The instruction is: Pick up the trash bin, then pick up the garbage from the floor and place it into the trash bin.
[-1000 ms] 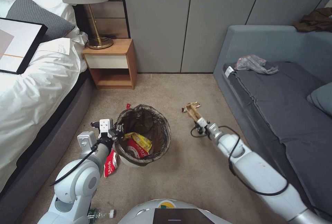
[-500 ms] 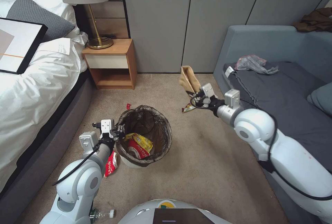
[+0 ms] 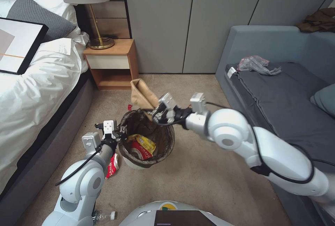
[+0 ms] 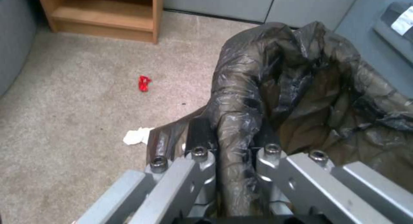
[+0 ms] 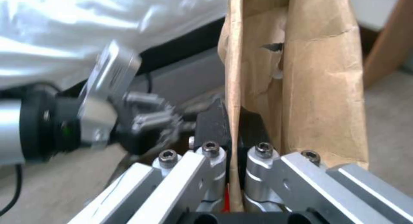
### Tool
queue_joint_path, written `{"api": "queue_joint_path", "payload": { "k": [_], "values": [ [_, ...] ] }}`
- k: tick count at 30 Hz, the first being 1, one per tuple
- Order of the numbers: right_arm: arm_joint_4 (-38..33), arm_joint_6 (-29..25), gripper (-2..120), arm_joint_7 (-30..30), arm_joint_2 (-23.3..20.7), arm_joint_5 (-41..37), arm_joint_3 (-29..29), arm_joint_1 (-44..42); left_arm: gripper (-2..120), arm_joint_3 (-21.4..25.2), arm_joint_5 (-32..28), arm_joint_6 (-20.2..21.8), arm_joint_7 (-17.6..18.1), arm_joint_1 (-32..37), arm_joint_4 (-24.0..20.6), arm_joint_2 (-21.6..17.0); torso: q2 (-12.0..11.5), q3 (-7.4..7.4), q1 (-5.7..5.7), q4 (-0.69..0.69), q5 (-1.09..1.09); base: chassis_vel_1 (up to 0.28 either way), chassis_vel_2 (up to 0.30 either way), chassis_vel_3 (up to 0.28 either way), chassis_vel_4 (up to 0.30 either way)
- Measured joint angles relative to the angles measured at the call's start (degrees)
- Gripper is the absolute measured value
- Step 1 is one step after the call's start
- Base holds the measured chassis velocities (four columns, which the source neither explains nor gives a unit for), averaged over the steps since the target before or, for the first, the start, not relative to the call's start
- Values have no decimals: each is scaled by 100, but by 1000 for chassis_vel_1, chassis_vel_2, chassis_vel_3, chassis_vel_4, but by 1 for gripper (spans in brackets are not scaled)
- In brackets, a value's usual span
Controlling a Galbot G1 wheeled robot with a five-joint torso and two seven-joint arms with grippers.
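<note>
Bag-draped trash bin [image 4: 301, 88] rim (claw-pinched)

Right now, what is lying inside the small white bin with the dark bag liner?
Inside the small white bin with the dark bag liner lie a yellow wrapper and a red-and-white wrapper. Anything beneath them is covered.

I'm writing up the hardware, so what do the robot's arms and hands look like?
Both arms are glossy white rounded shells with grey circular joint caps and loose black cables running outside. The left hand and right hand have silver metal linkages with hex bolts and black pads; a small white-grey camera box sits at each wrist.
</note>
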State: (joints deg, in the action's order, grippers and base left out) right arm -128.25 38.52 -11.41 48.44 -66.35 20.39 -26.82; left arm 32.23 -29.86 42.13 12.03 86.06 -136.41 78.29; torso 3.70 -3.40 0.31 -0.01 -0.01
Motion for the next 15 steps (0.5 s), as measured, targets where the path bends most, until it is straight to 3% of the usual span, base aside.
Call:
{"api": "queue_joint_path", "payload": {
  "k": [7,15],
  "values": [
    [349,-27,0,-33,167,434,391,-296,6,50,-14,0,-3,6,-38,-12,0,0,0,-1,1,0,0,0,0],
    [514,-27,0,-39,161,696,407,-675,6,47,-30,0,-24,-20,-21,-22,0,0,0,-2,1,0,0,0,0]
  ]
}}
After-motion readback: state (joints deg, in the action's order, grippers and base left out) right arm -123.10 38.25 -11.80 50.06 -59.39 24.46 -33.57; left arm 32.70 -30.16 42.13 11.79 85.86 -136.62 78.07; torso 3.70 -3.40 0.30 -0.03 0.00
